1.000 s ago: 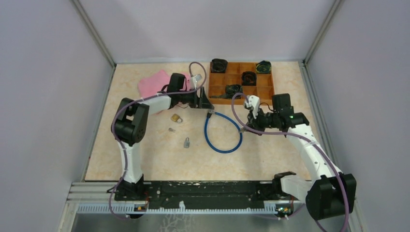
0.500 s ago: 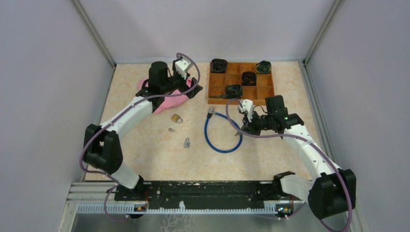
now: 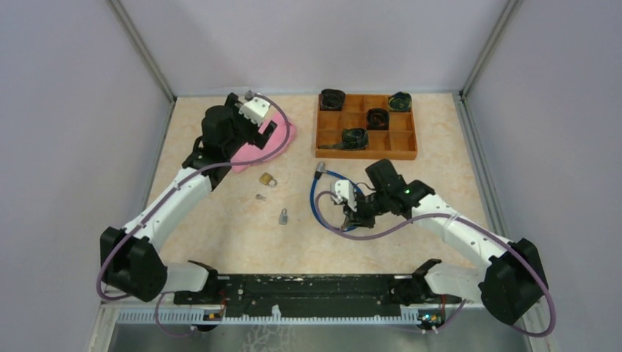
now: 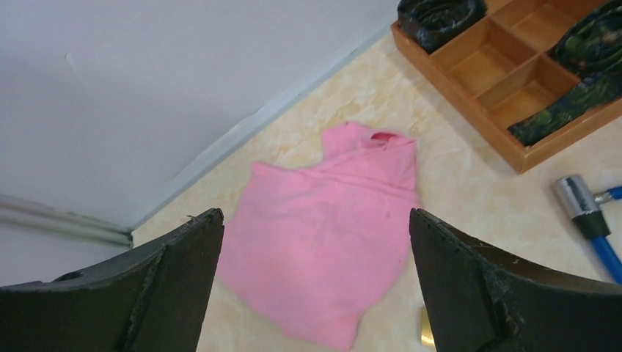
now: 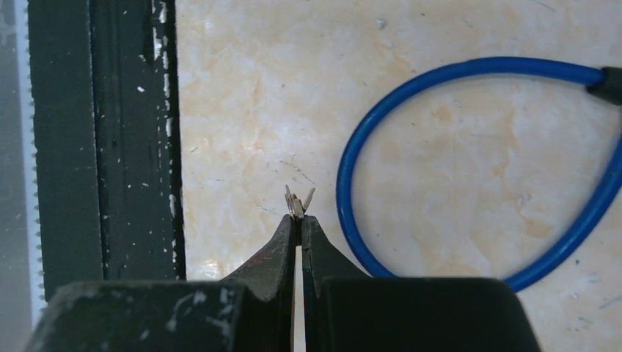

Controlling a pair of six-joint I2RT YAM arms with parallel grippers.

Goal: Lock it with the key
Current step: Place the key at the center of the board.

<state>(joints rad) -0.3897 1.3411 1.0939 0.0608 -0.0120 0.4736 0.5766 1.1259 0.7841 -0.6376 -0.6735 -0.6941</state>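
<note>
My right gripper is shut on a small bunch of metal keys, whose tips stick out past the fingertips. It hangs low over the near edge of a blue cable lock's loop. A brass padlock and a small silver padlock lie left of the loop, with a tiny loose metal piece between them. My left gripper is wide open with nothing in it, raised above a pink cloth. A sliver of the brass padlock shows by its right finger.
A wooden compartment tray at the back right holds several dark rolled straps. The cable's metal end lies near the tray's front. The black base rail runs along the near edge. Walls enclose the table.
My left arm swung back and left from the cable's metal end to over the pink cloth, opening fully. My right gripper, still shut on the keys, moved nearer and leftward over the loop.
</note>
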